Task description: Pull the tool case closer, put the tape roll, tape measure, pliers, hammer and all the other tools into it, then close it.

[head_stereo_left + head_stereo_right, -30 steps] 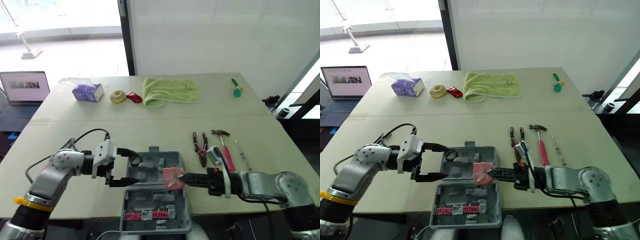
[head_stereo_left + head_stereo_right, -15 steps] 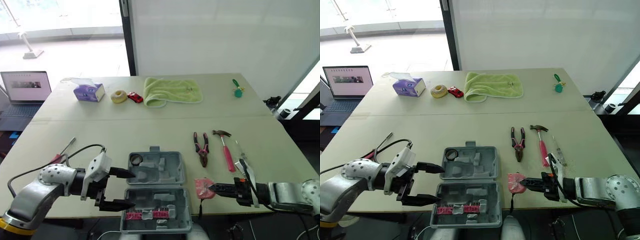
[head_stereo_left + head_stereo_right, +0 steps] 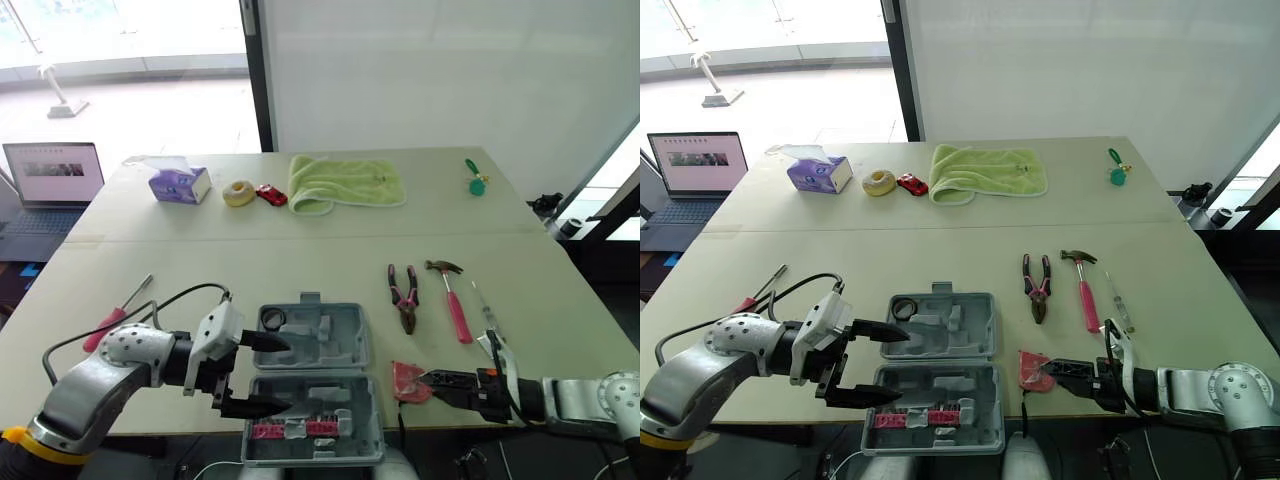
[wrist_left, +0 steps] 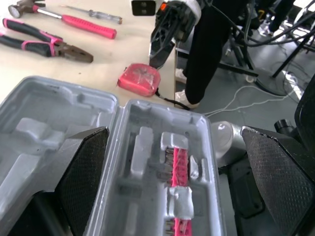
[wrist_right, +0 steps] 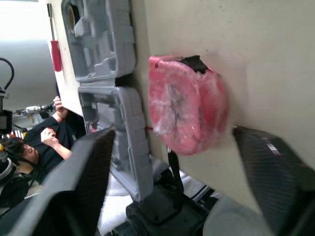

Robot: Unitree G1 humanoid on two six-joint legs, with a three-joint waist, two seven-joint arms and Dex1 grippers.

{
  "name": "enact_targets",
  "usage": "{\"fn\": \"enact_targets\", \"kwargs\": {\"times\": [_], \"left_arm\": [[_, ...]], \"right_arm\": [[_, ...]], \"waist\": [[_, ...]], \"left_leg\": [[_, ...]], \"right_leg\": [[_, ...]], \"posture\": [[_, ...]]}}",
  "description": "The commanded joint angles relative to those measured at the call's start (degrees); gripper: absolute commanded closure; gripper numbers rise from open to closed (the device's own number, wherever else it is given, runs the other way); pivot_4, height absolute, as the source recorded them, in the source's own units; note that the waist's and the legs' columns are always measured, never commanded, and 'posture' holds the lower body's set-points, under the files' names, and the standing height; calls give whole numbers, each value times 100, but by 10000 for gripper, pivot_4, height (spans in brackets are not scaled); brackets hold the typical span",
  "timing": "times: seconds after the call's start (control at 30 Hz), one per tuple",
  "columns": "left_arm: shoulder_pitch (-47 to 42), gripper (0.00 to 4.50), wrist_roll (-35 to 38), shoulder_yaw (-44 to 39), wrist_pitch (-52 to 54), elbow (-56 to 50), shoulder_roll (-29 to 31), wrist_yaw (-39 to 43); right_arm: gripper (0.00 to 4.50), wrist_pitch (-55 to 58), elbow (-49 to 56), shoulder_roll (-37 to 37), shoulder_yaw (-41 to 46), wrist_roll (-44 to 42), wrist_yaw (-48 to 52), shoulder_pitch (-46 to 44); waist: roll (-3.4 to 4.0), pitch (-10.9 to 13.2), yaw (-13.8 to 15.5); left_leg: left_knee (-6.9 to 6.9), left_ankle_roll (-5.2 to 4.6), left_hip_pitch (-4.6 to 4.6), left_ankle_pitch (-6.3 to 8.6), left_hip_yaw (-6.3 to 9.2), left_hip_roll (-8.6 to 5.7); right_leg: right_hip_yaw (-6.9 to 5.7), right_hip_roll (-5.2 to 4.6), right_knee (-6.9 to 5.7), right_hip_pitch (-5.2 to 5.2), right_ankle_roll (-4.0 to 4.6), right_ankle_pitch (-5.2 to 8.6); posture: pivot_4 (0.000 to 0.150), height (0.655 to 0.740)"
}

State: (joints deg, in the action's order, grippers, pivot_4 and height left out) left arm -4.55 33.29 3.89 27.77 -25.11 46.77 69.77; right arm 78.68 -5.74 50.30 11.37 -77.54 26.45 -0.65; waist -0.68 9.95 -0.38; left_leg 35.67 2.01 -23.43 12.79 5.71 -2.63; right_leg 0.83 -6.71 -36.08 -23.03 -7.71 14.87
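- A second ago the right tool held the pink tape measure beside the tool case. Now the tape measure lies on the bench, just beside the case's near half and close to the front edge.
- The right tool's fingers are spread on both sides of the tape measure and do not pinch it. So it is not packed yet and likely needs another try.
- The left tool has come back to the left side of the case. Its fingers are spread wide and hold nothing.
- There is one case. It lies open in two halves, already near the robot.
- One dark ring, likely the tape roll, sits in the far half.
- Left out on the bench are one tape measure, one pliers and one hammer.
- There are also two screwdrivers. The thin screwdriver lies by the hammer, and the red screwdriver lies left of the case.
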Motion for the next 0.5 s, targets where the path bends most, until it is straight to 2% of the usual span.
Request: {"fn": "enact_targets", "kwargs": {"times": [0.03,0.1,0.23,0.27,0.33,0.43,0.5], "left_arm": [[-149,0,-418,189,-418,31,57,60],[-263,0,-534,235,-552,135,9,57],[-384,0,-557,184,-813,311,-124,91],[-389,0,-453,158,-704,328,-91,150],[-403,0,-298,110,-570,396,-53,247],[-490,0,-383,70,-720,595,-126,227],[-591,0,-494,81,-860,738,-195,185]], "right_arm": [[560,-62,614,585,617,328,435,295],[560,-514,1182,931,839,723,919,550],[560,-3244,2460,1812,457,3236,2081,1481],[560,-3824,2698,1998,440,3598,2615,1669],[560,-4282,3019,2261,288,3963,3099,1715],[560,-4873,3199,2139,-78,4524,3091,1265],[560,-5588,3340,1689,-253,5184,2587,972]], "waist": [[7,2,7],[10,4,0],[13,4,-28],[11,5,-30],[13,6,-44],[7,9,-37],[5,11,-21]], "left_leg": [[0,0,0,0,0,0],[1,-1,0,1,-6,-4],[0,-6,2,5,-13,0],[0,-8,3,7,-19,1],[0,-8,3,8,-29,4],[2,-8,6,8,-36,12],[8,-8,4,8,-38,11]], "right_leg": [[-1,0,0,0,1,1],[1,-1,1,-1,2,1],[-2,5,1,-3,-4,1],[0,5,2,-5,-13,-2],[1,4,2,-7,-22,-7],[5,5,2,-7,-21,-8],[7,3,2,-7,-7,-2]], "posture": [[1500,7367],[1500,7367],[1500,7367],[1500,7367],[1500,7367],[1500,7367],[1500,7367]]}}
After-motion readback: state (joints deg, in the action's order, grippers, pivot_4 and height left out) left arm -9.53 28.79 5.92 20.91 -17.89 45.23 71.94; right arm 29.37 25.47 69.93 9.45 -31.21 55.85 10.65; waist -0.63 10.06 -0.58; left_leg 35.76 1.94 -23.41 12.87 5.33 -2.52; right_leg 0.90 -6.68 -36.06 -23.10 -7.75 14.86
